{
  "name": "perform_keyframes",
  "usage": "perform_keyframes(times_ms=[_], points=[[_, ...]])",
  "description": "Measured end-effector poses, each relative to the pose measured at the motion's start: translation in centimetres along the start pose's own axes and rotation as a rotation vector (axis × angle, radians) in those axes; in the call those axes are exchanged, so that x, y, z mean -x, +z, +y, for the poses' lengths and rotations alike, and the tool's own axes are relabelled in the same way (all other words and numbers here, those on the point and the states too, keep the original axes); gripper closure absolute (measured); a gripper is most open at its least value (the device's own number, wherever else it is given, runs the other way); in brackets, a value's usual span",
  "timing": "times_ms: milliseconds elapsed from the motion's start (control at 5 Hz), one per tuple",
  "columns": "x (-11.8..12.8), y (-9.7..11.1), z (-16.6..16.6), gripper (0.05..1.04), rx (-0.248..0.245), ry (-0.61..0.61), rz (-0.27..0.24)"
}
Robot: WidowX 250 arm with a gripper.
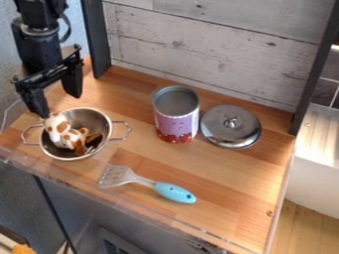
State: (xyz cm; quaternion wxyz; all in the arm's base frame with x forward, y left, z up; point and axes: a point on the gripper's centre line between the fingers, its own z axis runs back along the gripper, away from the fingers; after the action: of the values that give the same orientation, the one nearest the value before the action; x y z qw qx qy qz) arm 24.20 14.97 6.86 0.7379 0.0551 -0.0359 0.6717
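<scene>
The pincer (pixel 61 105) stands wide, its fingers well parted, over the far side of a two-handled metal pot (pixel 106 130) near the table's (pixel 218 211) left corner. In the pot lies a brown-and-white toy animal (pixel 61 134), just below one fingertip; whether they touch, I cannot tell. Towards the back edge, an open can (pixel 176 117) bears a purple label, red-patterned at its base.
</scene>
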Motion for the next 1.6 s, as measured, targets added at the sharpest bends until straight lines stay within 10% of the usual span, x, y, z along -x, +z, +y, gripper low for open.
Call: perform_keyframes(times_ms=[600,1000,1600], points=[[0.1,-3.1,0.8,0.11,-0.073,0.032,-0.029],[0.6,-3.9,0.6,0.48,-0.078,0.026,-0.041],[1.1,-3.1,0.8,0.556,-0.063,0.026,-0.019]])
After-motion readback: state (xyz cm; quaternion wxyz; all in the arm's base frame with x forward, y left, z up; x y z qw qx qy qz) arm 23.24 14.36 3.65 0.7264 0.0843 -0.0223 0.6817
